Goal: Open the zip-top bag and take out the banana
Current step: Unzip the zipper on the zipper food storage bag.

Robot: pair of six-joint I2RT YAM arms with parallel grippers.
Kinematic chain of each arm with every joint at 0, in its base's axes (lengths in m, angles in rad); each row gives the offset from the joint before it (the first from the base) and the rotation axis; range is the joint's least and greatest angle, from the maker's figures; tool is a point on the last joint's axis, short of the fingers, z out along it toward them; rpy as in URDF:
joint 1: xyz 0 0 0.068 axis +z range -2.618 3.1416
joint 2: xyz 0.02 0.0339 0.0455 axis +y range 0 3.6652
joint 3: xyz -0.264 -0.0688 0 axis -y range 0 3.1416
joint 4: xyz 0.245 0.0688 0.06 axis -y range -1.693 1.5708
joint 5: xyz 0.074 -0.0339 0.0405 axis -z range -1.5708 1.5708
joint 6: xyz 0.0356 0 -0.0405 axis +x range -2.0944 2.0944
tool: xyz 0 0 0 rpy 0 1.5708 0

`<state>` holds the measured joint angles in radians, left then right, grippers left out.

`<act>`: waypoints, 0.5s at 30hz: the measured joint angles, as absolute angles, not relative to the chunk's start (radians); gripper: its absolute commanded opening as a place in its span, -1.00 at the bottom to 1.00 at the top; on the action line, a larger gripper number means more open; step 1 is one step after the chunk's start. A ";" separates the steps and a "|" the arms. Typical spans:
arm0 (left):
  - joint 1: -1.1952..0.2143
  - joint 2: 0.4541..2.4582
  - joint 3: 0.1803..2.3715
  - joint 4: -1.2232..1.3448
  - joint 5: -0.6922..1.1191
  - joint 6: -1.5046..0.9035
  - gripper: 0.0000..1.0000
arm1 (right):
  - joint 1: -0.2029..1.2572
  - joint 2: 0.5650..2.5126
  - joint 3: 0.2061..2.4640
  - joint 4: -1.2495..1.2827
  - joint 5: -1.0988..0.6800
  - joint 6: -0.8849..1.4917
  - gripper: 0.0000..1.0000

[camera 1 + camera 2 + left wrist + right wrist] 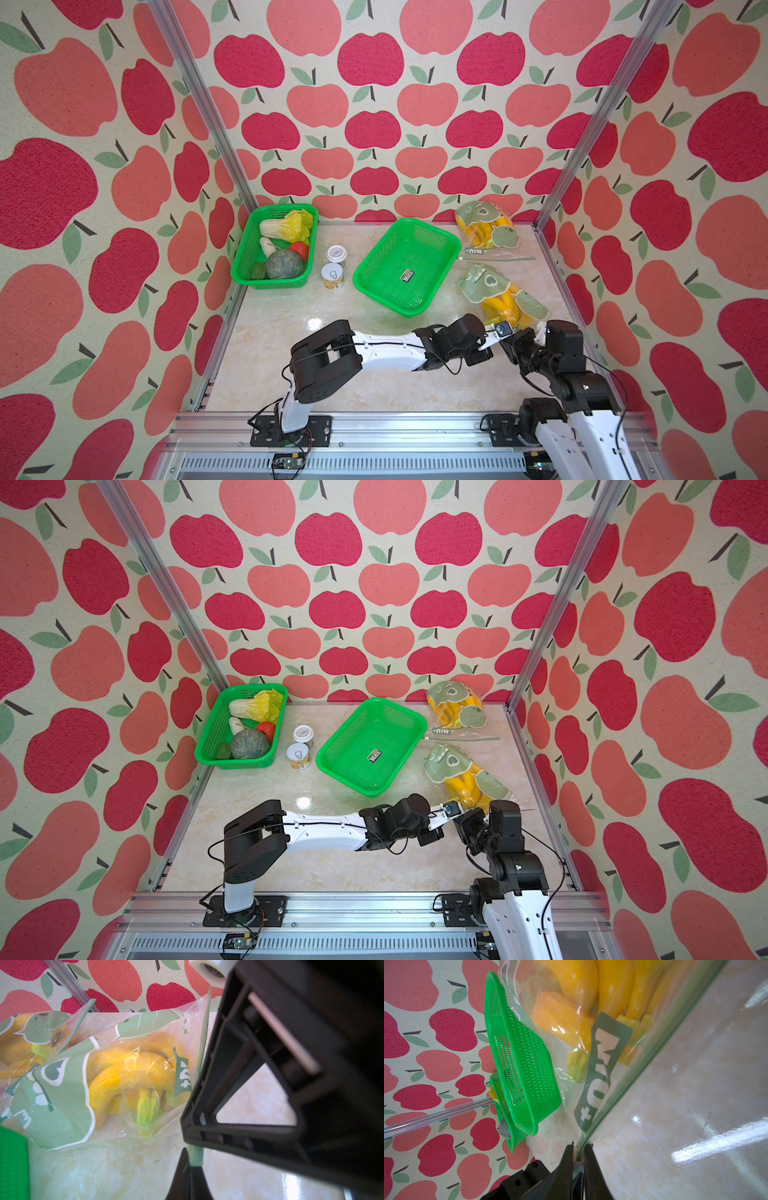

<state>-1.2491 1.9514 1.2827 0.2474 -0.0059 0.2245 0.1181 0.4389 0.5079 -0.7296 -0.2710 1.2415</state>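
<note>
The marble-patterned table (291,374) is seen whole in both top views. On its right side, just beside the empty green basket (432,239), the zip-top bag (496,291) is held with its mouth end off the table. Its long axis is set on a diagonal: the closed bottom is turned toward the far wall, and the mouth is pointed at the near edge, where the two arms meet. A second bag (486,228) of the same kind is seen in the far right corner.

The bag is clear plastic, printed with pale green cartoon shapes and a dark green label. Curved yellow bananas (128,1076) are packed inside, their green stem ends turned toward the mouth.

In the top views the fingertips are hidden under the wrists, so the grip cannot be judged there; it is shown only by the wrist views. The left gripper (192,1158) is seen closed, with the end of the green zip strip (204,1028) pinched between its jaws. The right gripper (579,1150) is likewise clamped on the mouth edge, and the strip is seen running straight away from its jaws.
</note>
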 measured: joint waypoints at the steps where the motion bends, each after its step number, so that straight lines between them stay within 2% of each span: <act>1: -1.249 1.951 1.279 0.252 -0.006 0.224 -1.00 | 0.118 0.439 0.508 -0.733 -0.268 1.237 -0.77; 15: -1.253 1.942 1.220 0.318 -0.014 0.214 -1.00 | 0.116 0.471 0.509 -0.738 -0.235 1.198 -0.75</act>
